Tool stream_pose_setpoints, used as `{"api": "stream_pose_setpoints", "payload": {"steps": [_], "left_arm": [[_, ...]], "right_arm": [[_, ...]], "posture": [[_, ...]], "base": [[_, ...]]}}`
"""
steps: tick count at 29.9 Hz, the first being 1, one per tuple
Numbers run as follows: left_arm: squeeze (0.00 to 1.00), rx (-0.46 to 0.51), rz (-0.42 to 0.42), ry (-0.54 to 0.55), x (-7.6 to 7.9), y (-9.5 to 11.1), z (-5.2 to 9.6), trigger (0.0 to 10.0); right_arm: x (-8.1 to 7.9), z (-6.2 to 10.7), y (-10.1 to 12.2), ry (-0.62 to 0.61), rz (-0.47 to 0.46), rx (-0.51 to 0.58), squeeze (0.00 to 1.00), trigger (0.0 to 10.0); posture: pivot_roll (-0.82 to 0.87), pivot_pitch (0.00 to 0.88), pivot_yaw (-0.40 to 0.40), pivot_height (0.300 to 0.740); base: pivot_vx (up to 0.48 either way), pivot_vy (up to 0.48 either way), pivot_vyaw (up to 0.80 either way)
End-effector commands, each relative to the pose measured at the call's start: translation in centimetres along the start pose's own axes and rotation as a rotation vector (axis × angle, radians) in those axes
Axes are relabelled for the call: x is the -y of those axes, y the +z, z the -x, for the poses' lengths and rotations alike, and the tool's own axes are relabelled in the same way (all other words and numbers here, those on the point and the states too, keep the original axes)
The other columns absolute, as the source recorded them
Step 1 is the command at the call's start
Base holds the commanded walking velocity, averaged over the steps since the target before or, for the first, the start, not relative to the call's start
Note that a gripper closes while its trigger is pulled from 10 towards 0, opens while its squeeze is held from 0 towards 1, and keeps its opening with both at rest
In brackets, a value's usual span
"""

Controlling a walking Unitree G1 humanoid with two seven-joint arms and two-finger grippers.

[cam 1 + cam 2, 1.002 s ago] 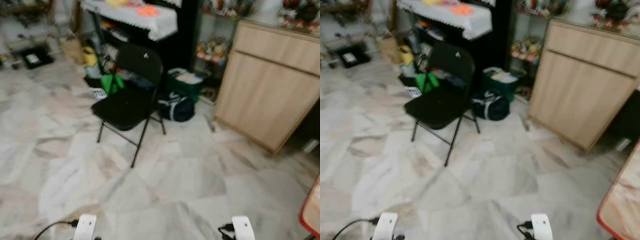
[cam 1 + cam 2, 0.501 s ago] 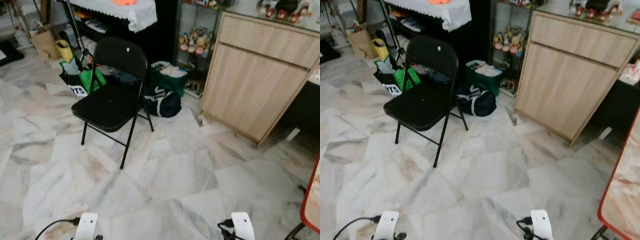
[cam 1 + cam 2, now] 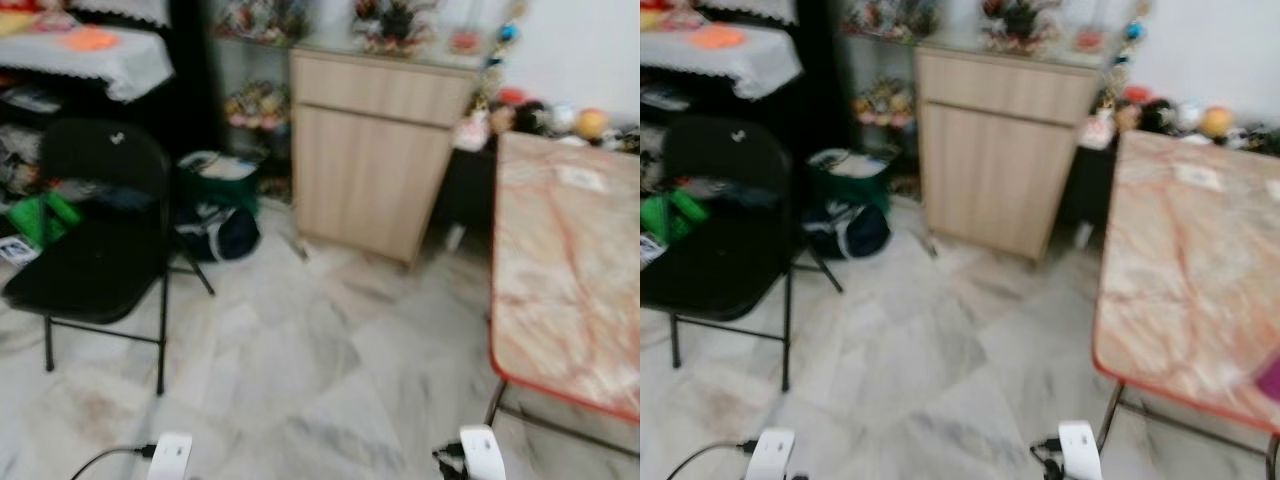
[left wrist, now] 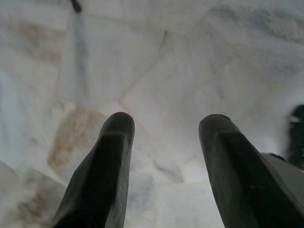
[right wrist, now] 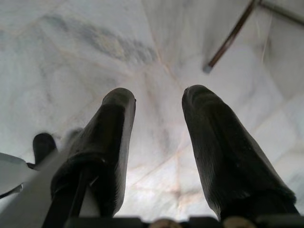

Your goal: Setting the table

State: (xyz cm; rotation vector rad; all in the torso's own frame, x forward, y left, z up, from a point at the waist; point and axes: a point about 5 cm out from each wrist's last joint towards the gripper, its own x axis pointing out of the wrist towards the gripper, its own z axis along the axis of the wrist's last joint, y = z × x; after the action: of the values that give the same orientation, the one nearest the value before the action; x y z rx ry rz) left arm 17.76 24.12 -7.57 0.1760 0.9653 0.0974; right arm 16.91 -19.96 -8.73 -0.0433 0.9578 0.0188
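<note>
View has swung right since a second ago: black folding chair (image 3: 95,240) now sits at 9 o'clock, and the marble-topped counter (image 3: 1185,270) has come in at 3 o'clock. Approach phase, I judge. Left end effector (image 4: 166,142) and right end effector (image 5: 156,123) hang spread apart, holding nothing, over marble floor (image 3: 300,380).
</note>
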Motion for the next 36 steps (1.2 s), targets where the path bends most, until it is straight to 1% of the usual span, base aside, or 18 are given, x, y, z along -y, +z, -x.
{"api": "stream_pose_setpoints", "payload": {"steps": [1, 10, 13, 18, 26, 29, 31, 36], "left_arm": [[0.0, 0.109, -0.05, -0.065, 1.86, 1.61, -0.12, 10.0], [0.0, 0.115, -0.053, -0.071, 1.85, 1.78, -0.13, 10.0], [0.0, 0.116, -0.054, -0.073, 1.9, 1.83, -0.14, 10.0], [0.0, 0.127, -0.056, -0.087, 2.18, 1.95, -0.13, 10.0], [0.0, 0.131, -0.072, -0.084, 2.14, 2.01, -0.12, 10.0], [0.0, 0.132, -0.074, -0.083, 2.17, 2.05, -0.13, 10.0], [0.0, 0.133, -0.081, -0.085, 2.23, 2.1, -0.14, 10.0], [0.0, 0.138, -0.098, -0.082, 2.34, 2.18, -0.14, 10.0]], "right_arm": [[-0.89, -0.27, 0.31, -0.007, -0.277, 0.0, 0.0, 10.0], [-0.94, -0.29, 0.36, -0.009, -0.28, 0.002, 0.0, 10.0], [-0.91, -0.3, 0.43, -0.008, -0.269, 0.004, 0.0, 10.0], [-1.0, -0.31, 0.59, 0.009, -0.29, 0.021, 0.0, 10.0], [-0.99, -0.32, 0.52, -0.004, -0.284, 0.01, 0.0, 10.0], [-0.99, -0.32, 0.47, -0.004, -0.282, 0.001, 0.0, 10.0], [-1.01, -0.34, 0.55, 0.009, -0.256, -0.001, 0.0, 10.0], [-0.95, -0.35, 0.58, -0.001, -0.253, -0.002, 0.0, 10.0]], "posture": [[0.15, 0.003, -0.11, 0.74], [0.15, 0.003, -0.108, 0.74], [0.14, 0.005, -0.107, 0.74], [0.14, 0.007, -0.106, 0.74], [0.14, 0.003, -0.105, 0.74], [0.14, 0.005, -0.104, 0.74], [0.14, 0.005, -0.104, 0.74], [0.14, 0.01, -0.103, 0.74]], "base": [[0.0, 0.0, -0.79], [0.0, 0.0, -0.79], [0.0, 0.0, -0.75], [0.0, 0.0, 0.0], [0.0, 0.0, 0.0], [0.0, 0.0, -0.78], [0.0, 0.0, -0.78], [0.0, -0.049, -0.72]]}}
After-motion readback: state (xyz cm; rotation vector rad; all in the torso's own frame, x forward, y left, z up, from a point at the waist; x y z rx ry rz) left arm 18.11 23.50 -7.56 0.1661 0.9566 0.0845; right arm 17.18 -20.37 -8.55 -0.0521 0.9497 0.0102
